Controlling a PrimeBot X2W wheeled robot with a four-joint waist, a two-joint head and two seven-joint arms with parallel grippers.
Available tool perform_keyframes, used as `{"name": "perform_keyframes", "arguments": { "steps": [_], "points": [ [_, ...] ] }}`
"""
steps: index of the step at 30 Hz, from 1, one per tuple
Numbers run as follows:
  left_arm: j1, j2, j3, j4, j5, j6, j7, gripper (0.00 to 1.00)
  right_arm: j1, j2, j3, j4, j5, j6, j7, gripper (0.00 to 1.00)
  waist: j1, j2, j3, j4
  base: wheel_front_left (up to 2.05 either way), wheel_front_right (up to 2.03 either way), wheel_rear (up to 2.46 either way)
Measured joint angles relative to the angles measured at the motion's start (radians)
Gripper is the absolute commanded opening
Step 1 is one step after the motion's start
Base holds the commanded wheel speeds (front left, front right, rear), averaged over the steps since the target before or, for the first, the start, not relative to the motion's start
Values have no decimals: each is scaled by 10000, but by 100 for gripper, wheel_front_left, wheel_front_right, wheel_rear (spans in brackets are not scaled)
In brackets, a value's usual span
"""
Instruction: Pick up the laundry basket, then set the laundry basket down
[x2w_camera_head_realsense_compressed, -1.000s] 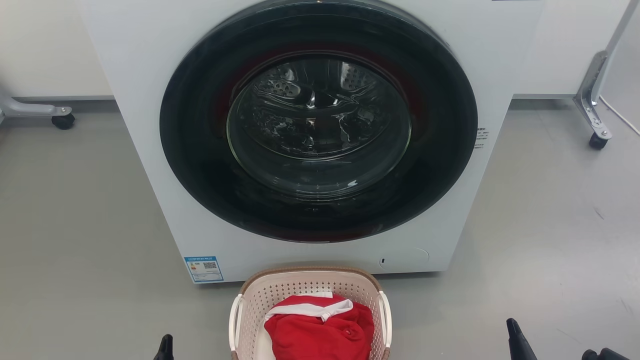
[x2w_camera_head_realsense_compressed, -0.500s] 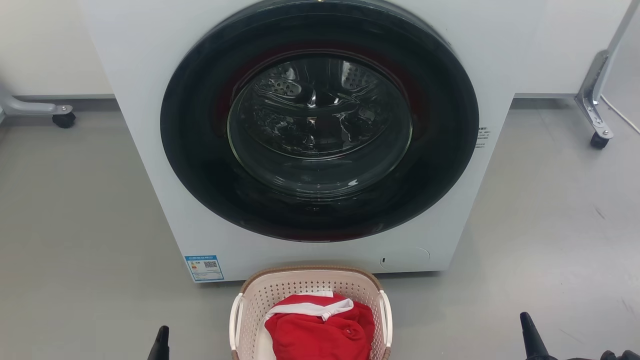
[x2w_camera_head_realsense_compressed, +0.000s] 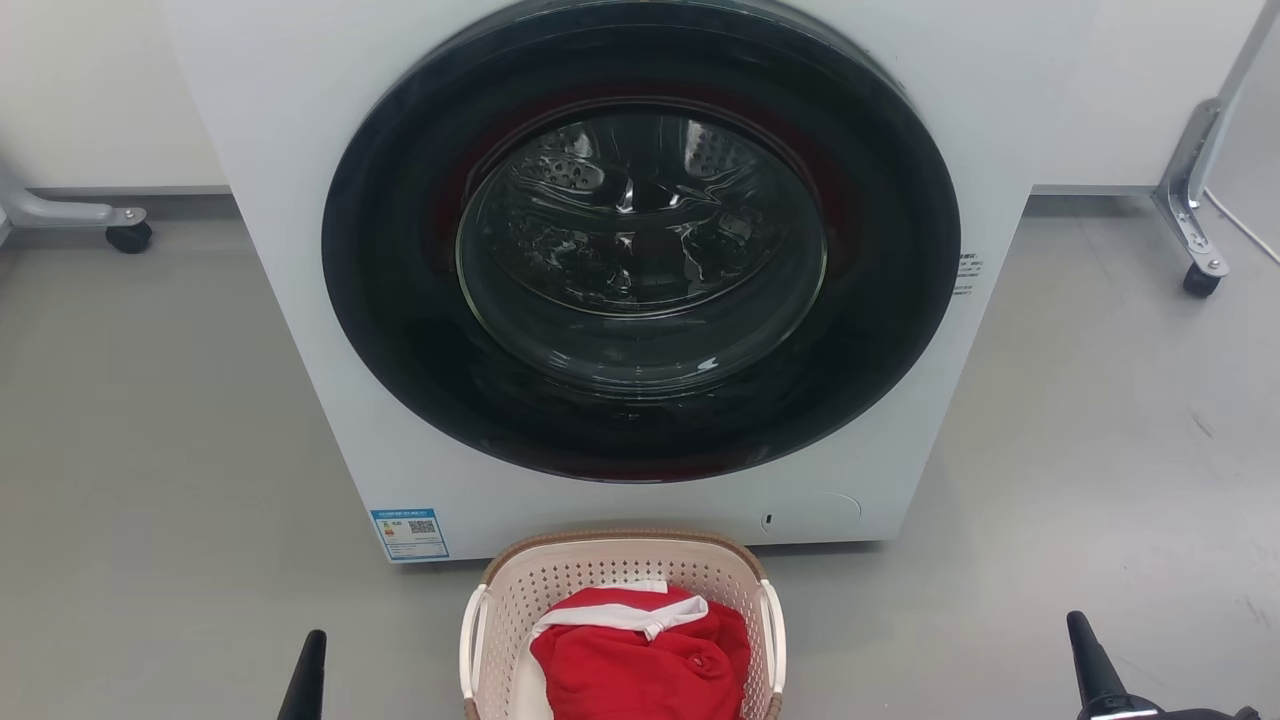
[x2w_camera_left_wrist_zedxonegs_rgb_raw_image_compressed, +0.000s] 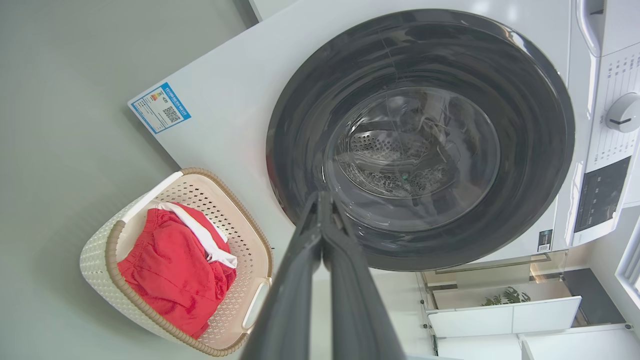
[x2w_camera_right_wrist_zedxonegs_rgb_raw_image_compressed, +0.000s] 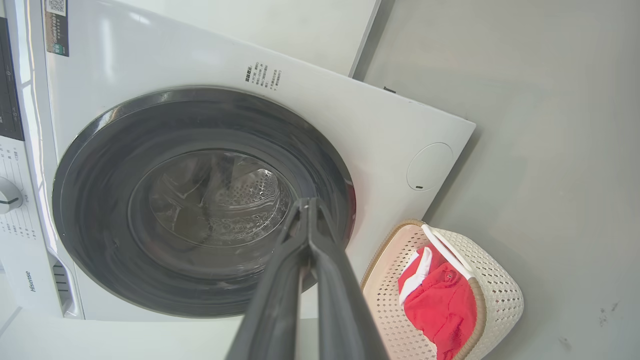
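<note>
Dark left end effector (x2w_camera_head_realsense_compressed: 312, 650), right end effector (x2w_camera_head_realsense_compressed: 1082, 640), both pinched, flanking laundry basket (x2w_camera_head_realsense_compressed: 600, 546)

The dark-fingered left gripper (x2w_camera_head_realsense_compressed: 310, 655) has slid leftward and risen a little; the dark-fingered right gripper (x2w_camera_head_realsense_compressed: 1083, 640) has slid rightward, both now farther from the pale pink-beige perforated plastic laundry basket (x2w_camera_head_realsense_compressed: 600, 575).

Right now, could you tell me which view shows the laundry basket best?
The left wrist view: the whole laundry basket shows, rim and both handles. The head and right wrist views cut it off at their bottom edge.
</note>
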Motion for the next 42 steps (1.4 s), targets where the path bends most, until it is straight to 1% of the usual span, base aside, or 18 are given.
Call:
{"name": "perform_keyframes", "arguments": {
  "steps": [9,10,15,16,21,24,25,42],
  "points": [
    [-238,-56,290,173,-1095,-192,291,0,-111,77,-477,94,1070,201,295,0,0,0,14,12,0,0,0],
    [-290,-63,337,176,-1269,-278,343,0,-159,90,-533,109,1200,245,320,0,0,0,16,14,0,0,0],
    [-423,-94,487,280,-1891,-368,518,0,-200,128,-800,144,1804,374,485,0,0,0,24,21,0,0,0],
    [-458,-100,512,284,-1992,-441,541,0,-200,132,-853,151,1952,391,556,0,0,0,26,22,0,0,0],
    [-523,-167,700,362,-2635,-533,721,0,-228,174,-1120,188,2550,539,727,0,0,0,34,29,0,0,0],
    [-666,-190,767,399,-2913,-546,809,0,-289,188,-1241,203,2836,568,807,0,0,0,38,32,0,0,0],
    [-686,-194,769,397,-2982,-617,809,0,-315,192,-1246,205,2838,583,807,0,0,0,38,32,0,0,0],
    [-686,-213,771,405,-2999,-616,809,0,-384,203,-1248,207,2838,594,807,0,0,0,37,32,0,0,0]
  ]
}}
